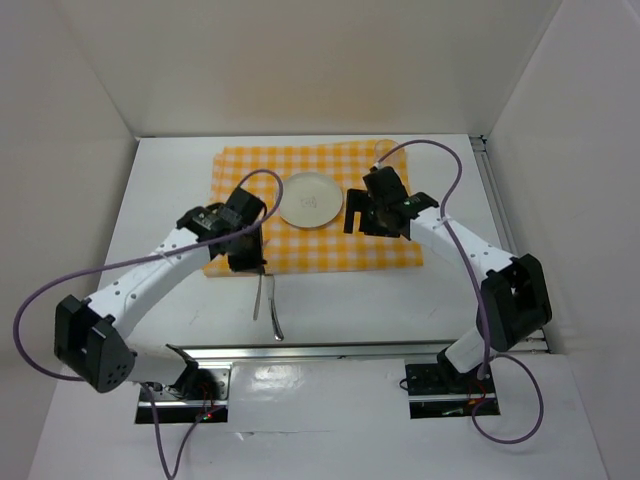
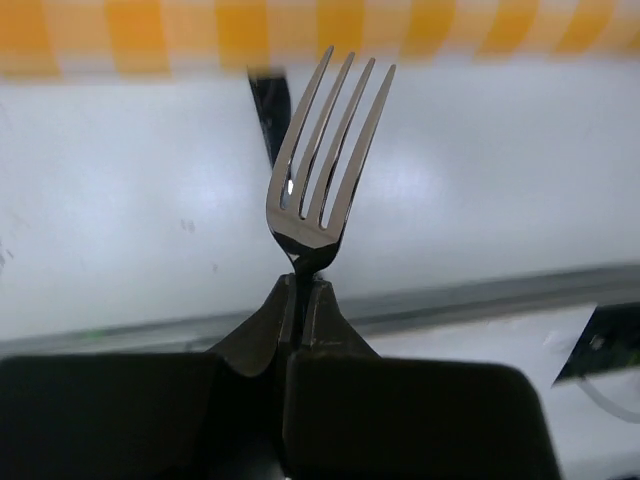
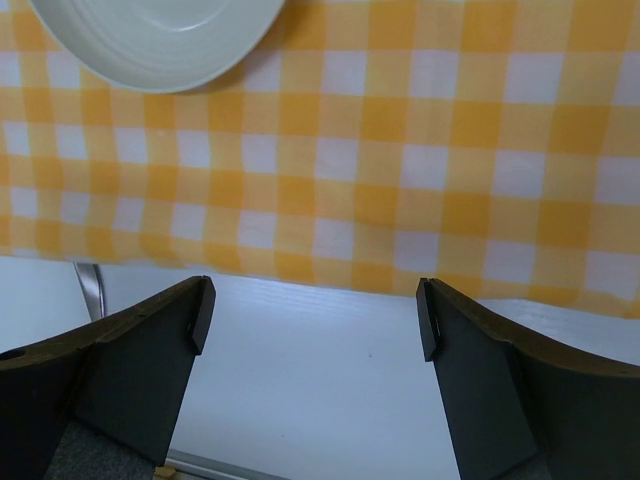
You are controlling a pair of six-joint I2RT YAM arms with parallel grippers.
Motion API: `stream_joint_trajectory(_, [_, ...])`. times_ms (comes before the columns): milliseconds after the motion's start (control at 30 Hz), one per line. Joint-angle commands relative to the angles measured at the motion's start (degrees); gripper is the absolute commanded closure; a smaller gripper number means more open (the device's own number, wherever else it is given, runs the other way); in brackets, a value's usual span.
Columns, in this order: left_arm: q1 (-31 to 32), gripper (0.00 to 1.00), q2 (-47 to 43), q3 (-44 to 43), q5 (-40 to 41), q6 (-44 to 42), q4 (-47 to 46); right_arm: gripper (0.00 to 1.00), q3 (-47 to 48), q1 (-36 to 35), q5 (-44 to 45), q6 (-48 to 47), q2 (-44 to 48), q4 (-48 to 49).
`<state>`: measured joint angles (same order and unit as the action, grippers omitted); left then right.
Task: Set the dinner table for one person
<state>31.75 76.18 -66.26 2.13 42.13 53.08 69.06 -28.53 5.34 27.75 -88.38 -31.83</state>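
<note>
Plate (image 1: 310, 200) set on cloth (image 1: 340, 255), mid table (image 1: 380, 305). Fork (image 2: 305, 235) not yet laid: left gripper (image 2: 302, 295) clamped on its neck, at cloth's near-left edge. Right gripper (image 3: 315, 305) wide, empty, beside plate. Left wrist view shows tines; top view shows only thin metal below gripper. Other cutlery: one piece on the table by the cloth's near edge.

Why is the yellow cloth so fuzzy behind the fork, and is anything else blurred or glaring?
Left wrist view: camera and fork are moving fast together, so the cloth behind smears into soft stripes. Right wrist view: cloth and plate are crisp; the dark jaws show little detail. Top view: even light, glare on the glossy strip between the arm bases.
</note>
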Motion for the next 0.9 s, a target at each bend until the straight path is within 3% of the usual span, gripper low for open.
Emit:
stream_joint_trajectory(0, [-5.19,1.0,6.32,-8.68,7.0,-4.77,-2.61,0.05,-1.38,-0.91,0.19,-0.41,4.08,-0.25])
stream_joint_trajectory(133, [-8.97,1.0,24.04,-26.49,11.48,-10.3,-4.04,0.05,-2.61,-0.91,0.19,-0.41,5.4,-1.47])
stream_joint_trajectory(267, [-11.27,1.0,36.29,-40.3,14.12,-12.68,-1.67,0.06,-3.23,-2.31,-0.33,0.11,7.6,-2.09])
stream_joint_trajectory(367, [-13.71,1.0,44.39,-46.56,15.01,-13.56,-1.66,0.06,-4.45,-3.98,0.27,1.34,8.74,-3.41])
stream_joint_trajectory(567, [-17.24,1.0,51.34,-48.0,12.03,-15.84,-4.82,0.06,-6.91,-6.45,0.9,3.89,8.75,-4.11])
stream_joint_trajectory(833, [-17.25,1.0,57.14,-47.38,11.49,-16.9,-5.97,0.05,-6.3,-8.81,0.37,4.42,5.94,-4.11])
stream_joint_trajectory(867, [-17.77,0.96,57.15,-47.38,11.49,-16.38,-5.45,0.05,-5.69,-9.95,0.37,4.42,5.94,-4.11])
